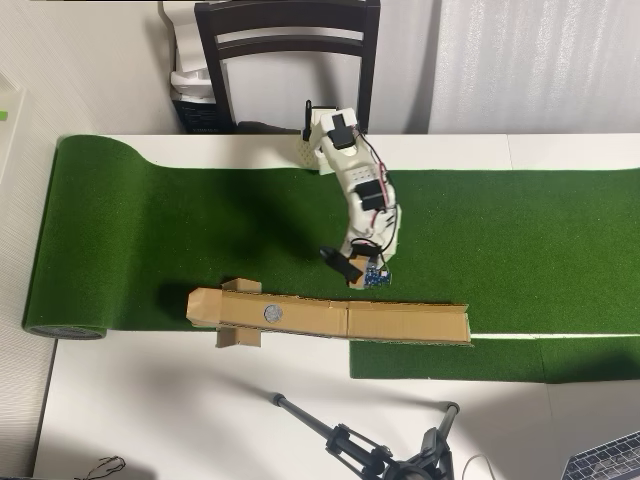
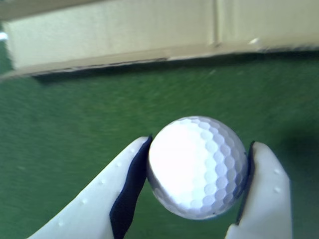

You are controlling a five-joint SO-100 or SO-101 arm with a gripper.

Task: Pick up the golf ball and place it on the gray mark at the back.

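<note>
Since your gripper (image 2: 197, 191) fingers are clamped on the golf ball (image 2: 197, 167) at mid-height, it sits secure; the gray mark (image 1: 272, 313) lies left along the cardboard (image 1: 400, 320).

White surface (image 1: 200, 410) carries a green turf mat (image 1: 200, 230), its left end rolled in the overhead view. A long brown cardboard channel (image 1: 400, 322) lies along the mat's near edge. A black tripod (image 1: 350, 445) lies on the bare white area.
</note>
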